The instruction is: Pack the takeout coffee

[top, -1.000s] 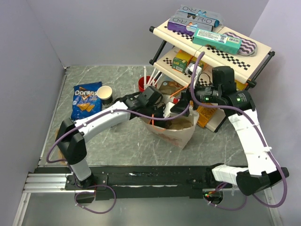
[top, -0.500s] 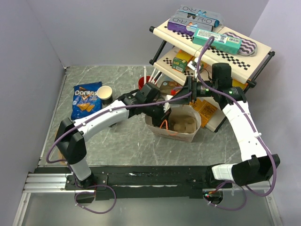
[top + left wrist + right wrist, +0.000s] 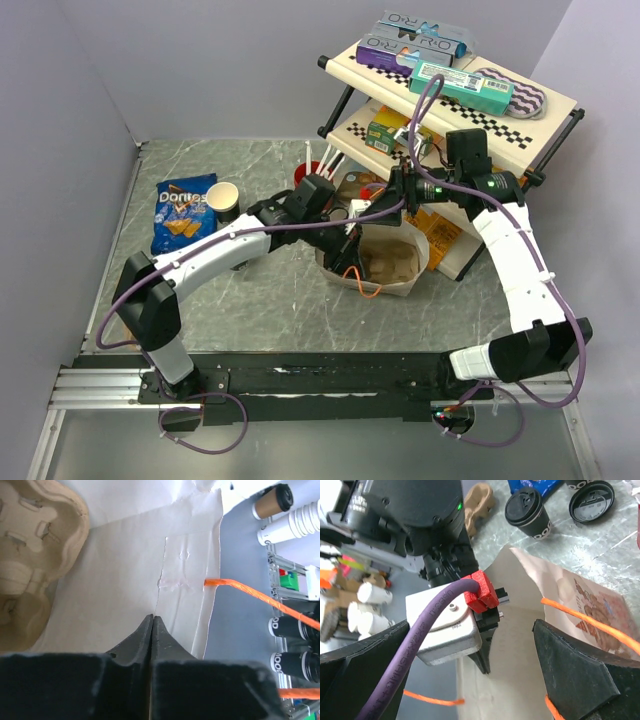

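Note:
An open paper cup [image 3: 224, 200] with a cream inside and a dark sleeve stands by the chip bag at the left. The right wrist view shows a dark cup with a black lid [image 3: 527, 509] and a second round black lid [image 3: 591, 500] beside it. A white paper bag [image 3: 392, 268] with orange handles lies mid-table, with a pulp cup carrier [image 3: 27, 555] inside. My left gripper [image 3: 345, 240] [image 3: 151, 618] is shut on nothing, inside the bag against its wall. My right gripper [image 3: 393, 200] [image 3: 470, 680] is open and empty above the bag's far edge.
A blue Doritos bag [image 3: 183, 215] lies at the left. A red cup with white straws [image 3: 307, 176] stands behind the paper bag. A two-tier checkered shelf [image 3: 520, 115] with boxes fills the back right. An orange packet [image 3: 440, 235] lies by its base. Grey walls close the left and back.
The bag has settled lower with its mouth wider, showing the carrier. My right gripper has barely moved. My left gripper is still shut.

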